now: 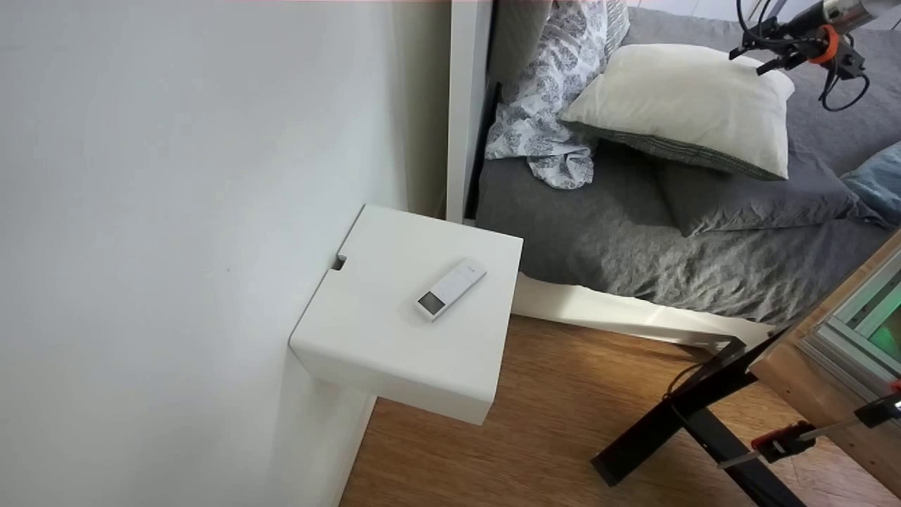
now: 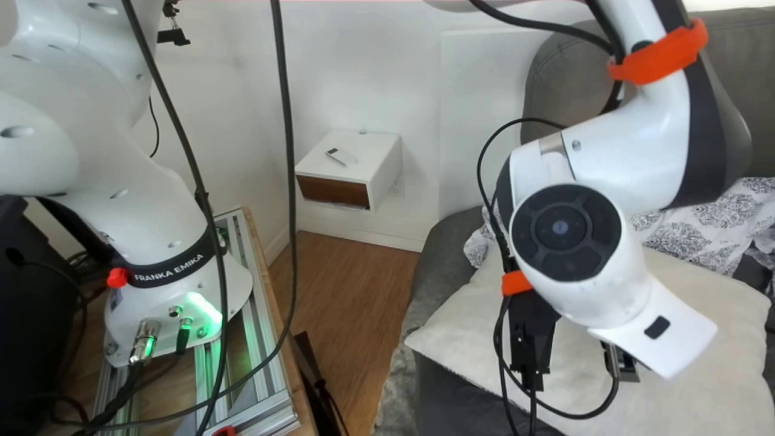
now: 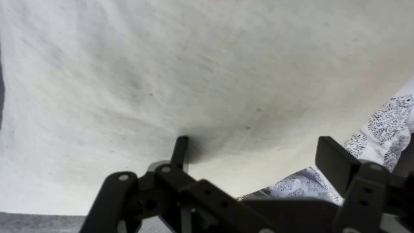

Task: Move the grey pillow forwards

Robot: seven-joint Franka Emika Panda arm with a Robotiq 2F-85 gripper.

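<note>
A cream pillow with a dark grey patterned underside (image 1: 690, 98) lies tilted on the grey bed. It also shows in an exterior view (image 2: 726, 387) and fills most of the wrist view (image 3: 161, 81). A dark grey pillow (image 1: 760, 197) lies partly under it, its rear part hidden. My gripper (image 1: 746, 63) is open over the cream pillow, near its far edge in that exterior view. In the wrist view the open fingers (image 3: 254, 139) have nothing between them. The left finger casts a shadow close by on the cream cloth; I cannot tell whether it touches.
White-and-grey patterned bedding (image 1: 549, 98) lies beside the cream pillow. A blue cloth (image 1: 880, 179) is on the bed. A white wall-mounted nightstand (image 1: 380, 331) holds a remote (image 1: 450, 289). The robot's wooden table (image 1: 809, 380) stands by the bed. Black cables (image 2: 284, 181) hang along the arm.
</note>
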